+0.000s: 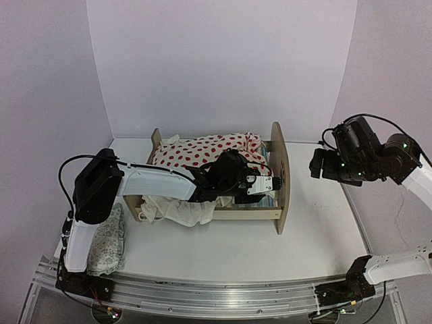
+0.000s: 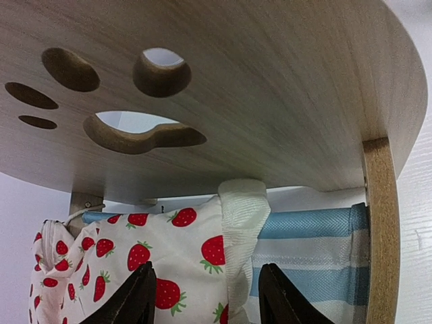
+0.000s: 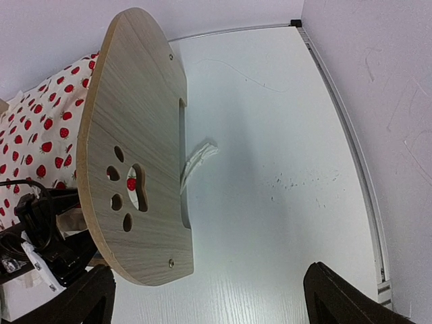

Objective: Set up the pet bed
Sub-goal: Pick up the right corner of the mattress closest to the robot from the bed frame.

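Note:
The pet bed (image 1: 278, 177) stands mid-table, its rounded paw-print headboard (image 2: 270, 81) on the right. A cream strawberry-dotted blanket (image 1: 202, 150) lies bunched over it and hangs over the front rail. My left gripper (image 1: 266, 185) is low over the bed, right at the headboard. In the left wrist view its jaws are apart, and the blanket's ruffled edge (image 2: 241, 223) lies between them over the blue-and-white striped mattress (image 2: 310, 243). My right gripper (image 1: 318, 164) hovers raised to the right of the headboard (image 3: 135, 135), wide open and holding nothing.
A small pale patterned pillow (image 1: 108, 243) lies by the left arm's base. A strip of ruffle (image 3: 199, 156) pokes out under the headboard onto the white table (image 3: 270, 135). A metal rail (image 1: 216, 290) runs along the near edge.

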`<state>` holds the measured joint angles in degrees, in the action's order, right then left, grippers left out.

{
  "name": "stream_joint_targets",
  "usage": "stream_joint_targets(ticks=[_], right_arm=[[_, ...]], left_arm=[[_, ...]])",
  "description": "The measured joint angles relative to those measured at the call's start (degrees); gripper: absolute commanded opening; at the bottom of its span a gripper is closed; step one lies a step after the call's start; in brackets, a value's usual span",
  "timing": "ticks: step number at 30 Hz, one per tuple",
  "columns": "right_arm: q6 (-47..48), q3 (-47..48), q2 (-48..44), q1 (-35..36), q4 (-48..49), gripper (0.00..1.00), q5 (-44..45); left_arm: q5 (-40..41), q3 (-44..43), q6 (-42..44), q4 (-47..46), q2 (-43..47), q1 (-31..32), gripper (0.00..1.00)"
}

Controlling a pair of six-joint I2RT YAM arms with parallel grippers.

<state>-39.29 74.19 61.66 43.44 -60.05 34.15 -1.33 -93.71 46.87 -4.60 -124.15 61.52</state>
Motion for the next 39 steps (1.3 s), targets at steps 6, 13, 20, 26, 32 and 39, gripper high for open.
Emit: stream_joint_targets(ticks=[6,13,20,26,32,39], right_arm=[[-0.1,0.0,0.1,0.0,0.0,0.98,-1.0],[-0.7,-0.2,0.1,0.0,0.0,0.98,-1.9],[-1.1,-0.3,0.1,0.0,-0.1,0.98,-2.7],[-1.1,-0.3,0.0,0.0,-0.1,0.98,-2.7],[0.0,0.8,1.1,0.0,-0.5,0.98,-3.6],[3.1,3.7,4.0,0.0,-0.5,0.98,-4.5]], left_arm=[[0.8,0.0,1.5,0.0,-1.7,0.0,0.51],[3.7,0.0,2.7,-1.2,-2.6,0.0,0.27],[7.9,0.0,4.3,-4.6,-2.7,0.5,0.00],[10.1,0.0,4.2,-5.1,-2.7,0.7,0.00],[9.1,0.0,0.8,-3.4,-2.2,0.8,0.00],[6.9,0.0,-5.1,1.2,2.2,0.8,0.00]])
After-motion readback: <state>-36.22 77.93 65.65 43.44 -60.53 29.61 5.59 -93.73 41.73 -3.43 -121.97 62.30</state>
